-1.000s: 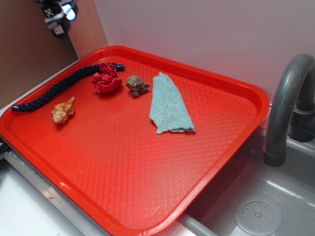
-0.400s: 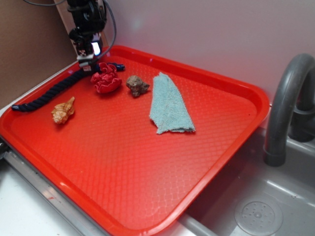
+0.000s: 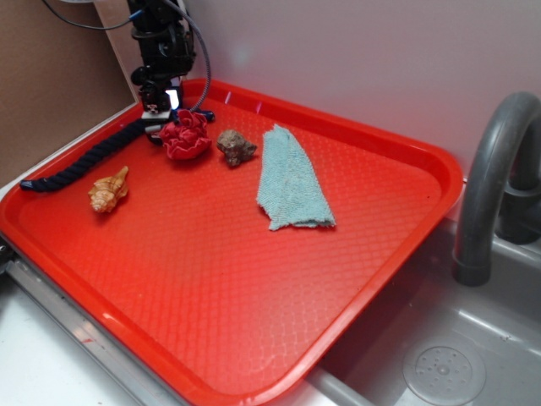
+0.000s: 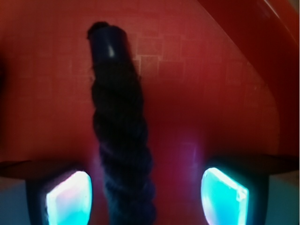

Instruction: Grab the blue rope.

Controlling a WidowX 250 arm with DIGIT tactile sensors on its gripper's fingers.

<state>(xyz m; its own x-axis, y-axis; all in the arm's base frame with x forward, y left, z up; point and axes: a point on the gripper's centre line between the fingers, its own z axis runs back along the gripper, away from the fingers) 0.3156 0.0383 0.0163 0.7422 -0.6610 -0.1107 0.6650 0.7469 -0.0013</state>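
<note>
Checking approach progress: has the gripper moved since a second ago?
Yes. The gripper has come down from the top-left corner toward the tray, now straddling the blue rope beside the red scrunchie.

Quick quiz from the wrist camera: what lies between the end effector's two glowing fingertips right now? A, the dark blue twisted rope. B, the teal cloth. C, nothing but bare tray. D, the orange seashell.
A: in the wrist view the blue rope runs up between the two lit pads of the end effector, which stands open, the pads apart on either side of it over the red tray.
</note>
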